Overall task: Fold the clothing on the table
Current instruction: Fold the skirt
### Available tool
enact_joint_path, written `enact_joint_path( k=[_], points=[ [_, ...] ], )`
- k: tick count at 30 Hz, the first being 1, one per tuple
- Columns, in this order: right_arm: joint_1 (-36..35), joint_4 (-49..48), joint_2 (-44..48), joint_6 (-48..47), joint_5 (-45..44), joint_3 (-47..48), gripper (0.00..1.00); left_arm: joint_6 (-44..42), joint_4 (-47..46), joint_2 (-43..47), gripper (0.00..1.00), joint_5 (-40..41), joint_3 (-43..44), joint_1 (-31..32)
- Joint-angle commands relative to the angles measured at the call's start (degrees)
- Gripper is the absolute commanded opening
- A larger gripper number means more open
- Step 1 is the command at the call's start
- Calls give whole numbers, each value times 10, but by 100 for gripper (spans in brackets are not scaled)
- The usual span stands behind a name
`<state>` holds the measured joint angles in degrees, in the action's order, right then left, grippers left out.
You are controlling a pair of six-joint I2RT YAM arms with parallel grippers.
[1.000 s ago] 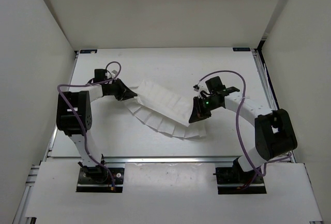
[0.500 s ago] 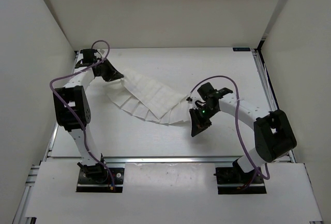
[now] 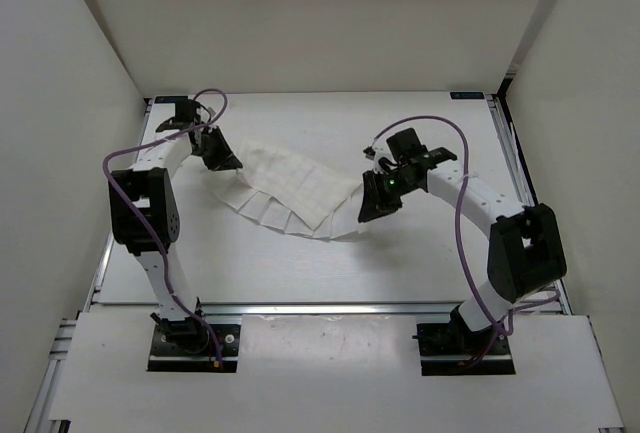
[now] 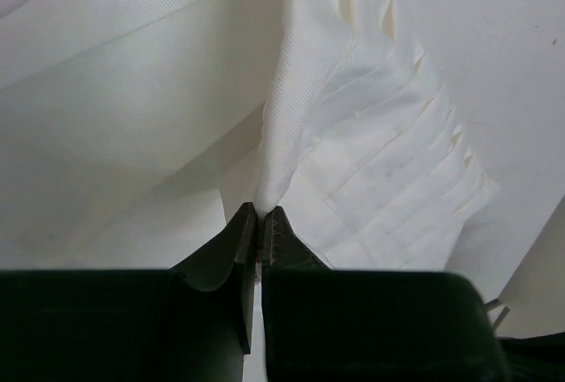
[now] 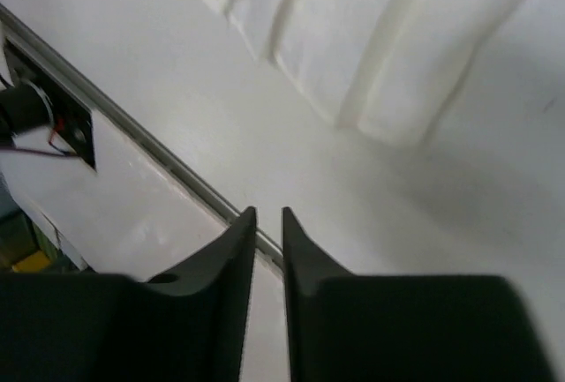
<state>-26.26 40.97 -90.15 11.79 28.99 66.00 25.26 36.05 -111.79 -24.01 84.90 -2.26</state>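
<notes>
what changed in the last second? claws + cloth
The left claw dragged its end of the clothing toward the far-left corner, then eased back a little. The right claw let go of the other end, which now lies on the table, and shifted slightly toward the far side. Unchanged: the left claw still pinches the clothing.

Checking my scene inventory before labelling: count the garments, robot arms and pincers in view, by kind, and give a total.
clothing: 1
Arms: 2, left arm and right arm
Pincers: 2, left pincer and right pincer
Total: 5
</notes>
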Motion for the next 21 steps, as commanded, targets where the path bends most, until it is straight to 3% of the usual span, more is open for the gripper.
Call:
enact_joint_path(
  k=[1,5,10,18,21],
  points=[
    [6,-66,-28,27,-4,35,28,-19,20,68,0,31,-18,4],
    [7,-112,-102,69,69,79,38,-16,15,70,0,15,-45,-1],
    [-13,-152,-177,118,58,99,53,-7,-5,93,0,-5,-85,-8],
    [-21,-238,-195,197,38,59,50,-3,-27,138,0,-2,-170,16],
    [-24,-210,-205,204,33,68,47,-6,-24,138,0,-4,-182,15]
  ],
)
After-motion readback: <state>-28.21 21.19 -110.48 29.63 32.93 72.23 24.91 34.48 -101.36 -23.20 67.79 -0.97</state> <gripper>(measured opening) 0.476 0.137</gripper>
